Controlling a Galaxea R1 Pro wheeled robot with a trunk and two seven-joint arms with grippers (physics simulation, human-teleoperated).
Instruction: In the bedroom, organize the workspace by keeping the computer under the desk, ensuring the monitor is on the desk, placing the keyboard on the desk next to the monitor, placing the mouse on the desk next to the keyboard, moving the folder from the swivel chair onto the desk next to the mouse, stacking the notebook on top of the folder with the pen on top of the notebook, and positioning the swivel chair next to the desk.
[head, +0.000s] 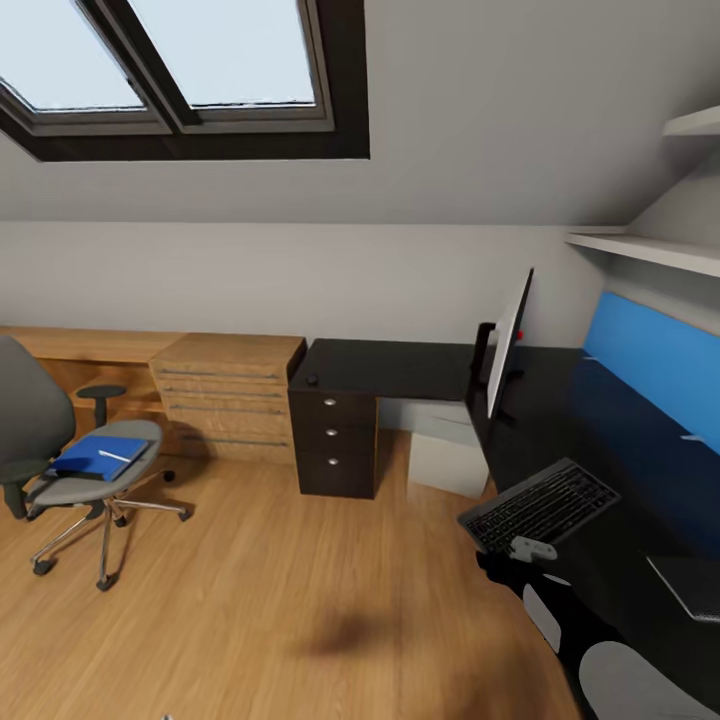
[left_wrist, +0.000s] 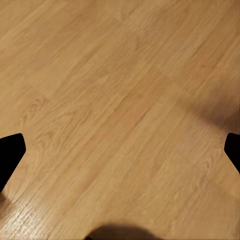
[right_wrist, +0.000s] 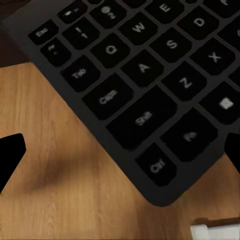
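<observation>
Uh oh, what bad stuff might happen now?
The keyboard hangs partly past the desk edge, with floor showing under its corner in the right wrist view, so it might slip off. The pen lies loose on the folder on the chair; moving the chair could roll it off.

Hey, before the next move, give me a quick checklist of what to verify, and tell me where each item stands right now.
1. Monitor on the black desk: ok, it stands upright there.
2. Keyboard fully on the desk: not ok, its corner hangs past the edge over the wooden floor.
3. Right hand ready to grasp: ok, it is open, fingertips spread wide, close to the keyboard.
4. Left hand free: ok, it is open above bare floor.
5. Folder on the desk: not ok, it lies on the swivel chair seat.
6. Swivel chair next to the desk: not ok, it stands well away.
</observation>
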